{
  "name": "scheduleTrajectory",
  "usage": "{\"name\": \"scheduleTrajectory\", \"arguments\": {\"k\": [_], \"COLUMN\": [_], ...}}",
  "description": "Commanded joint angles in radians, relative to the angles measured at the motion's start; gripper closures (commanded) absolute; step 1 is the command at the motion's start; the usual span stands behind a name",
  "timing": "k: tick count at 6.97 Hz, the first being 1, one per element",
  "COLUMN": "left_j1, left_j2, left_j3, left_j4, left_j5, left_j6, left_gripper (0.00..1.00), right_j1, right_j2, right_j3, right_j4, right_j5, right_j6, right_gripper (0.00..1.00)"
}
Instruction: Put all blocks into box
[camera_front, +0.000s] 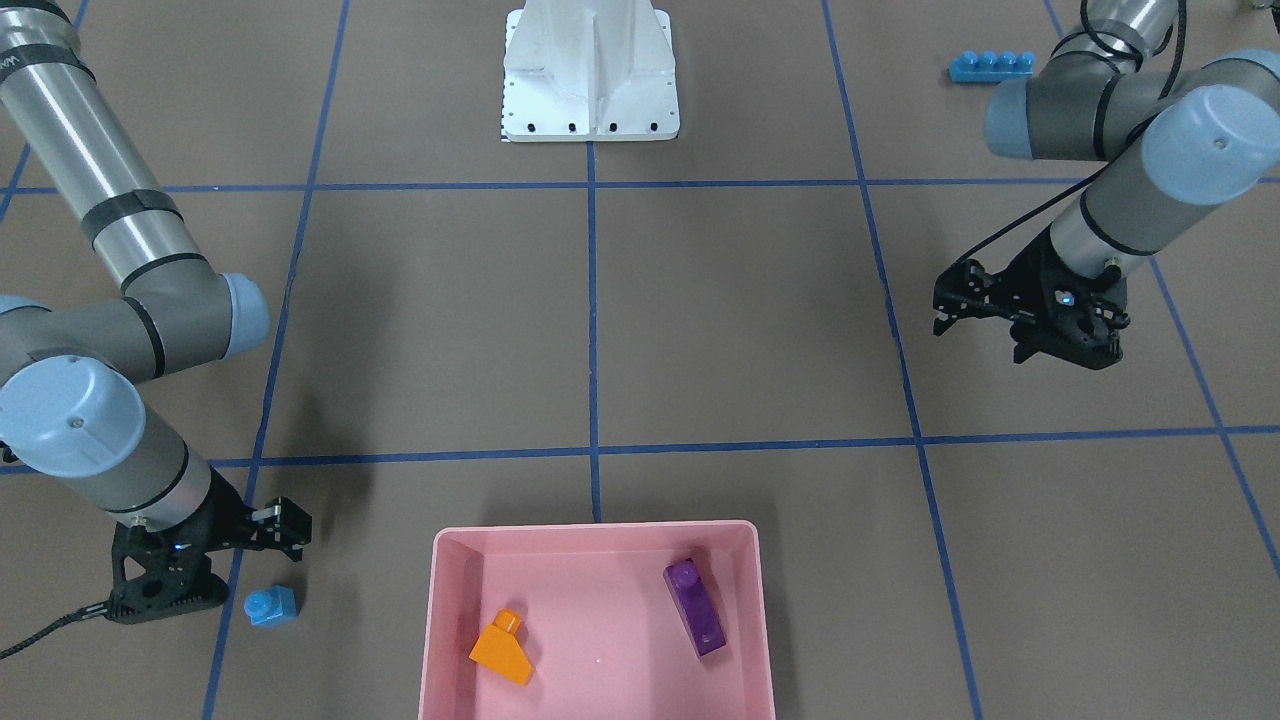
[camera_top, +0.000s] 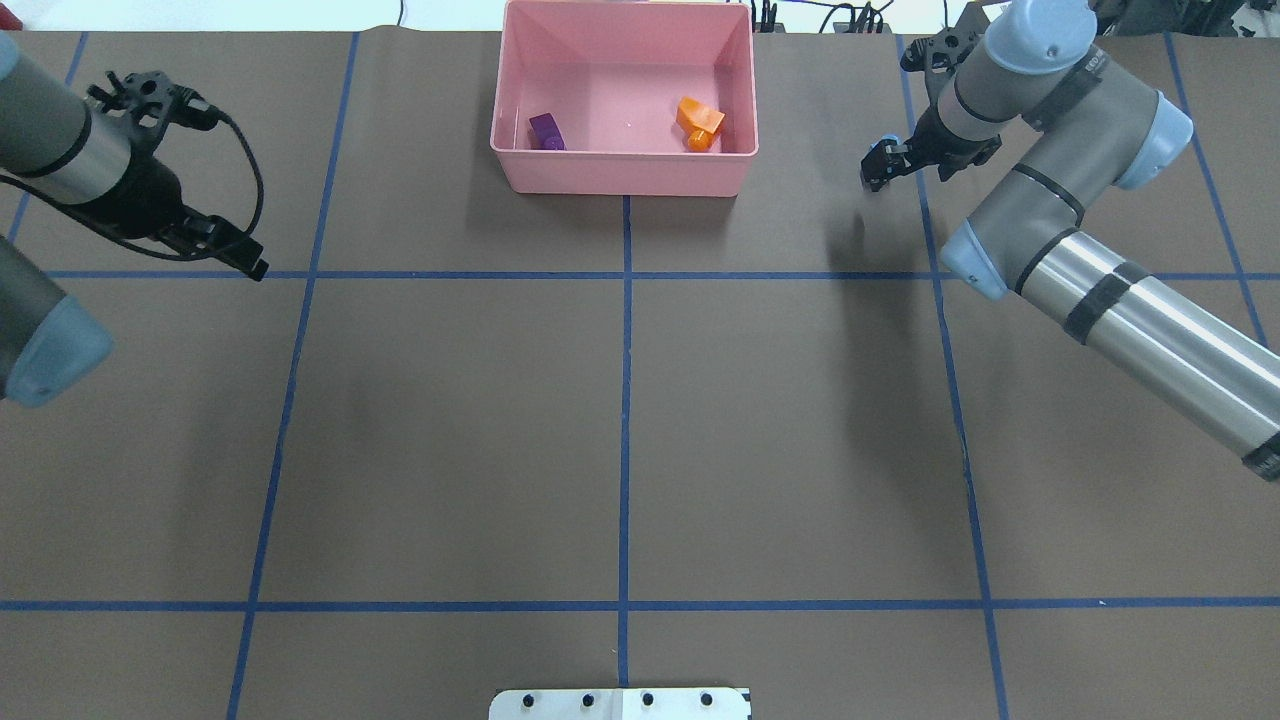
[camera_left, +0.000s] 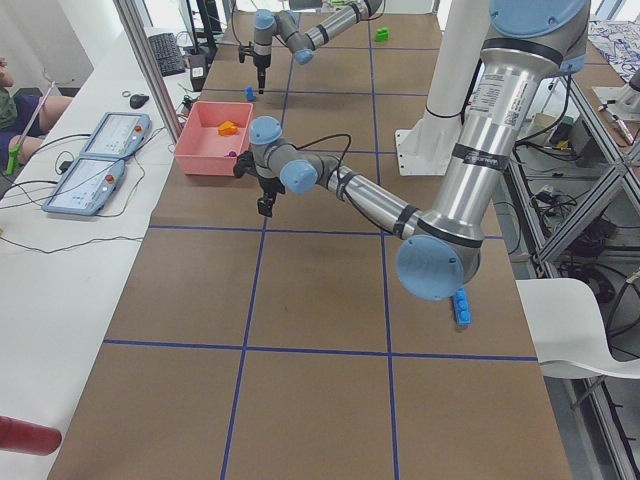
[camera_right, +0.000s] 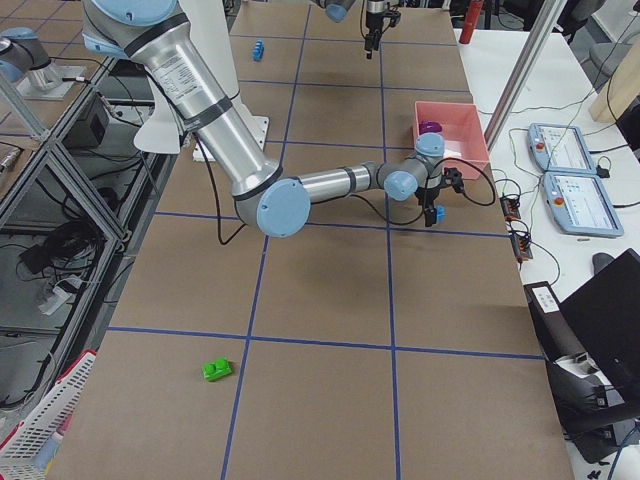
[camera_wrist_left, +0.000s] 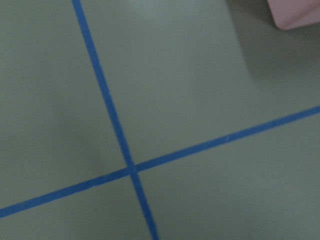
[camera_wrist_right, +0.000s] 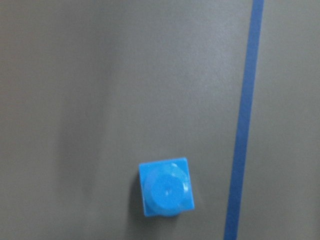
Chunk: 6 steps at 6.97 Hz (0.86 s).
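Box (camera_front: 595, 534), pink, at the far middle of the counter (camera_front: 740, 320), open side up. Orange block (camera_front: 503, 650) and purple block (camera_front: 697, 607) lie inside it, well apart, orange toward the robot's right wall and purple toward the left. Small blue cube (camera_front: 271, 605) sits stud up on the bare counter outside the box, on its right side, beside a blue tape line (camera_wrist_right: 244, 120). Right arm's fingers (camera_front: 288, 526) hang just above and beside the cube without touching it; whether they are spread or closed cannot be told. Long blue block (camera_front: 992, 66) lies on the counter near the robot's side, behind the left arm's elbow, well apart from the box. Green block (camera_right: 216, 369) lies alone toward the counter's right end. Left arm's fingers (camera_front: 946, 312) hover over bare counter, well to the left of the box, carrying nothing; their gap cannot be told either
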Motion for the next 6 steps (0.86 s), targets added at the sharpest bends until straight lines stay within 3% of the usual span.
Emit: {"name": "scheduleTrajectory", "arguments": {"k": [1,2,4,6], "left_j1": [-0.005,-0.003,-0.002,-0.002], "left_j2": [0.056,0.056,0.056,0.056], "left_j3": [-0.047,-0.047,-0.045,-0.047], "left_j4": [0.001,0.001,0.001,0.001], "left_j5": [0.002,0.004,0.004,0.005], "left_j6": [0.037,0.037,0.035,0.035], "left_gripper": [0.0,0.0,0.0,0.0], "right_j1": [-0.001,0.0,0.007,0.06], "right_j2": [0.07,0.07,0.073,0.096], "right_j3": [-0.098,-0.098,-0.095,-0.063], "right_j4": [0.016,0.016,0.016,0.007], "right_j5": [-0.029,-0.028,-0.028,-0.006], "right_j6": [0.001,0.001,0.001,0.005], "right_gripper": [0.13,0.45,1.0,1.0]}}
